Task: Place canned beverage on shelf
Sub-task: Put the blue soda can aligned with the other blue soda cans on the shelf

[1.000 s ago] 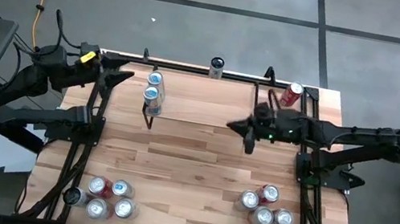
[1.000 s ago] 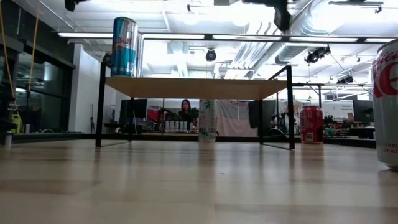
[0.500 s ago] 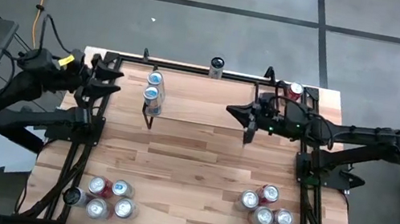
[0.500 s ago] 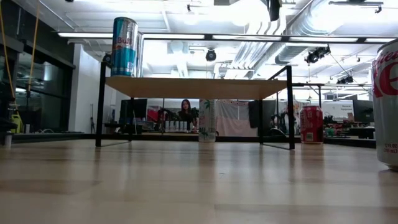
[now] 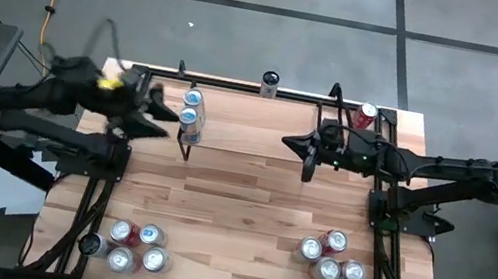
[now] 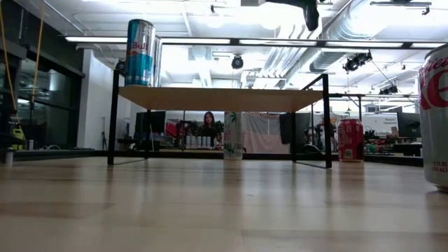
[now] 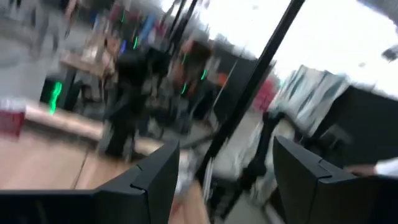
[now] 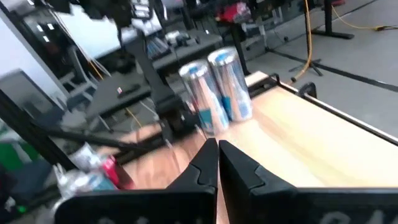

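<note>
My left gripper [image 5: 164, 113] hangs at the left end of the low shelf with the light wood plank top and thin black rod legs [image 5: 261, 126], its fingers [image 7: 155, 180] spread apart with nothing between them. Just beside it, two tall blue-and-silver cans [image 5: 192, 110] stand upright on that end of the plank, one close behind the other. My right gripper [image 5: 295, 143] hovers above the right half of the shelf, its two dark fingers [image 8: 208, 163] pressed together and holding nothing, pointing along the plank toward the blue cans [image 8: 217, 96].

Off the shelf, a red can [image 5: 366, 114] stands near the back right corner of the wide light wood tabletop [image 5: 237, 209], and a silver can [image 5: 269, 84] stands at the back edge. Near the front edge, five cans cluster on the left [image 5: 136, 246] and five on the right [image 5: 338, 261], red and silver mixed.
</note>
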Available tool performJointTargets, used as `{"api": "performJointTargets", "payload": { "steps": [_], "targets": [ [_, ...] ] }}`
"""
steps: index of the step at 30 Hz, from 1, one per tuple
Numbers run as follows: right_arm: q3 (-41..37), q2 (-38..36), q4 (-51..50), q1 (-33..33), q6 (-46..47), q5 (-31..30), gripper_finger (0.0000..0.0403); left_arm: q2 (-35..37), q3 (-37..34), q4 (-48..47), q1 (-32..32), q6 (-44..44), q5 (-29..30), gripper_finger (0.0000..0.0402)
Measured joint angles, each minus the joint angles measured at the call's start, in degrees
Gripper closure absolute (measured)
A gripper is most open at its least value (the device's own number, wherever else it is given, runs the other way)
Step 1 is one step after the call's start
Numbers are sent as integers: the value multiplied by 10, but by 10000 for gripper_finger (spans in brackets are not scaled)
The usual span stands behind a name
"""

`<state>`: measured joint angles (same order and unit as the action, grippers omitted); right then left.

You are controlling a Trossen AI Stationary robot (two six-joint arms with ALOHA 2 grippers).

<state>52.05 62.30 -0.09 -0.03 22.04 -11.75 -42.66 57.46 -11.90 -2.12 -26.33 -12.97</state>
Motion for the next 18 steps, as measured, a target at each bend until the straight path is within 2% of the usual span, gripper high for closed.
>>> {"api": "performJointTargets", "payload": {
  "steps": [3, 6, 13, 18],
  "targets": [
    [0, 0, -20, 0, -15, 0, 402, -76, 66, -79, 75, 3, 51, 214],
    [0, 0, -25, -4, -31, 2, 402, -145, 139, -165, 152, -30, 86, 217],
    [0, 0, -36, -23, -71, 2, 402, -287, 286, -335, 321, -261, 116, 218],
    [0, 0, -40, -31, -79, 8, 402, -363, 332, -476, 424, -369, 163, 218]
  ]
}}
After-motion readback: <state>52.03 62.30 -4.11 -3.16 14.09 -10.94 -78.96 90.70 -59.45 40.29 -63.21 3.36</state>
